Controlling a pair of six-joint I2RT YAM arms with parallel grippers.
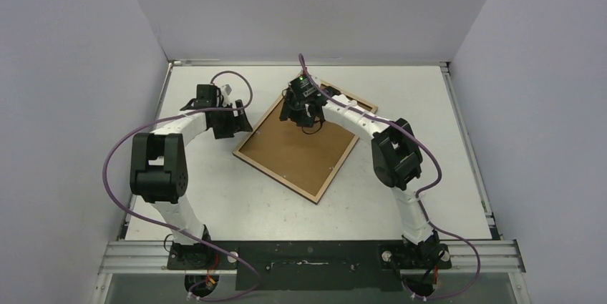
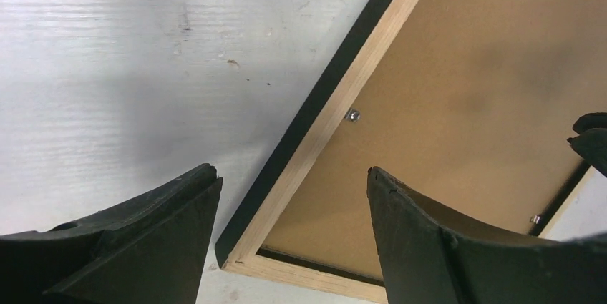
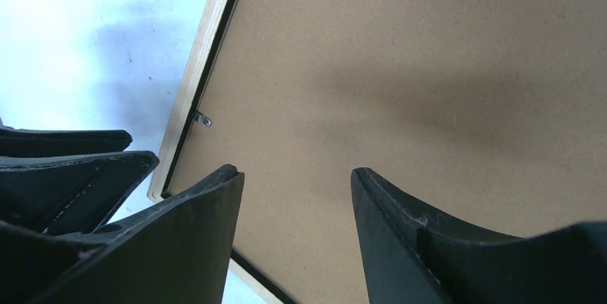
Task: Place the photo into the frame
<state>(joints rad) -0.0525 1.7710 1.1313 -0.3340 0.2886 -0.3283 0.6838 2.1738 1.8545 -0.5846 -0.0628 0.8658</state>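
Note:
The frame (image 1: 275, 178) lies back side up on the table, its light wood rim (image 2: 336, 114) around a plain brown backing board (image 1: 300, 150). The photo is hidden from every view. My left gripper (image 1: 232, 121) hangs open just off the frame's left corner, and that corner shows between its fingers (image 2: 291, 170). Over the far part of the board, my right gripper (image 1: 304, 114) stands open with nothing in it (image 3: 292, 171). Below it is only bare board (image 3: 429, 68), beside the frame's rim (image 3: 200, 68).
Small metal tabs (image 2: 353, 115) (image 3: 204, 119) sit on the inner rim of the frame. The white table (image 1: 215, 197) is walled by grey panels on three sides. Purple cables loop off both arms. The left gripper's fingers (image 3: 71, 168) show at the right wrist view's left edge.

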